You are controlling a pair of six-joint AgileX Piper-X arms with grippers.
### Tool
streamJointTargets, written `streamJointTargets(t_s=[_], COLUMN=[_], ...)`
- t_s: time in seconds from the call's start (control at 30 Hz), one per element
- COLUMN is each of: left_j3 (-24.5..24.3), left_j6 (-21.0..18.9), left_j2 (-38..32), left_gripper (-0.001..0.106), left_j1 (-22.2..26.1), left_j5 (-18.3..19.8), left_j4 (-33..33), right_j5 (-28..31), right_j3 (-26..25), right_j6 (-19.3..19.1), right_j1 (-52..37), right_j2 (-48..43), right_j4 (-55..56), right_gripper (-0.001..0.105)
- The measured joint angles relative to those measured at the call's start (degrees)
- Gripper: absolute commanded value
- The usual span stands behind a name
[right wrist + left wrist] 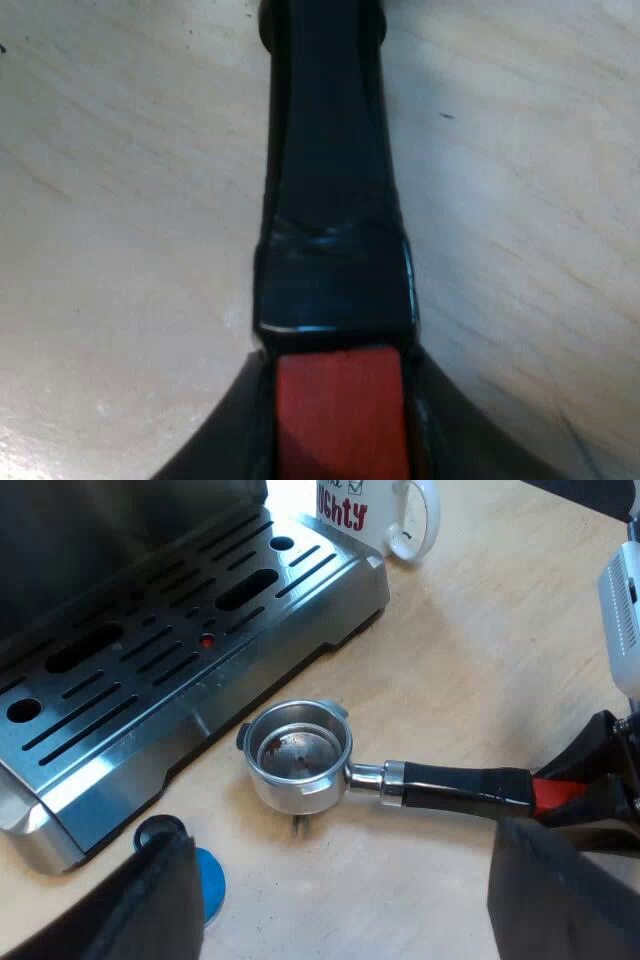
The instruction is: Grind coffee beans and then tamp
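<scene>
On the worktop (480, 630), just beside the slotted drip tray (180, 660) of the espresso machine (110, 540): metal holder (300, 755) lying basket-up, dark residue inside, handle (460, 788) pointing away from the machine. Clamped on its red end (552, 794) from both sides, the right gripper's (338, 400) fingers (225, 440). Above the holder, left gripper (345, 890) with fingers (150, 900) spread wide, holding nothing. Near one left finger and the tray's corner, blue tamper (208, 885). At the tray's far corner, white mug (400, 515) with red lettering.
</scene>
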Motion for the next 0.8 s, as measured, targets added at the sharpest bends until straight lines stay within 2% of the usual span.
streamJointTargets(t_s=[0.57,0.63,0.7,0.73,0.8], left_j3=[0.00,0.00,0.00,0.00,0.00], left_j6=[0.00,0.00,0.00,0.00,0.00], left_j2=[0.00,0.00,0.00,0.00,0.00], left_gripper=[0.062,0.062,0.062,0.062,0.062], left_j1=[0.00,0.00,0.00,0.00,0.00], left_j5=[0.00,0.00,0.00,0.00,0.00], left_j4=[0.14,0.14,0.14,0.14,0.14], right_j5=[-0.68,-0.83,-0.83,-0.83,-1.77], right_j3=[0.00,0.00,0.00,0.00,0.00], right_j6=[0.00,0.00,0.00,0.20,0.21], right_j1=[0.01,0.01,0.01,0.01,0.01], right_j2=[2.11,2.11,2.11,2.11,2.11], right_j4=[-1.05,-1.05,-1.17,-1.17,-1.17], right_gripper=[0.002,0.010,0.028,0.031,0.044])
